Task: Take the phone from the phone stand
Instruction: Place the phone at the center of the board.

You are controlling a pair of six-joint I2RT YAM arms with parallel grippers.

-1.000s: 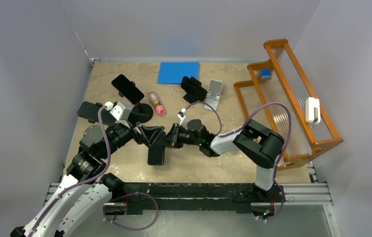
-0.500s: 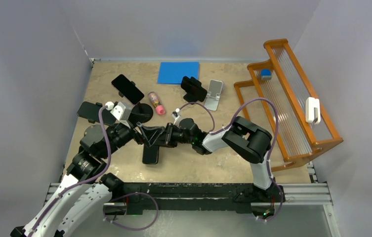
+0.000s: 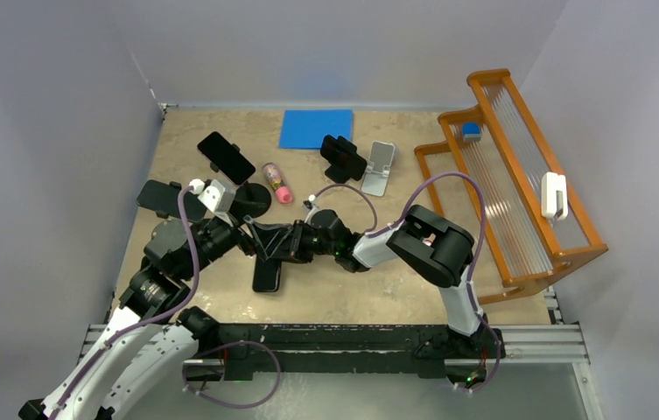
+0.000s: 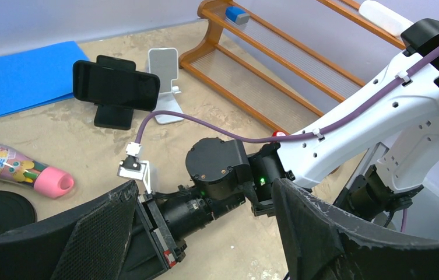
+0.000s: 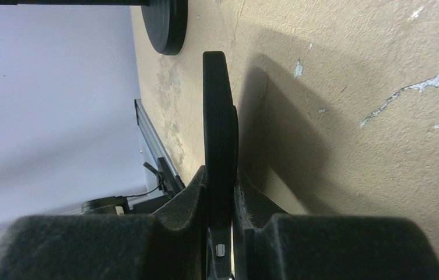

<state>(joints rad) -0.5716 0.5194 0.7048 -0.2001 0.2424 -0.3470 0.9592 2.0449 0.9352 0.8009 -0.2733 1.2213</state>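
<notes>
Phone: the phone (image 3: 266, 273) is out of any stand, around 8 o'clock on the desk (image 3: 343, 289) and down low. Can't tell if it's actually touching the surface.
Right jaws: narrow and clamped on one end of the phone. The right wrist view shows it edge-on (image 5: 218, 134) with its flat face toward the desk, which looks like the right way round for laying it flat.
Left jaws: spread wide with nothing in them. Both fingers (image 4: 88, 233) frame the right arm (image 3: 413, 245), close in at 12 o'clock of the phone.
Stand: the round black base (image 3: 254, 199) is near the phone, at 12 o'clock of it and not touching.
Guess: pretty much done, I'd say. The phone only needs setting down and releasing.
Watch out: the arms are crowded together, so letting go could nudge the left fingers.
</notes>
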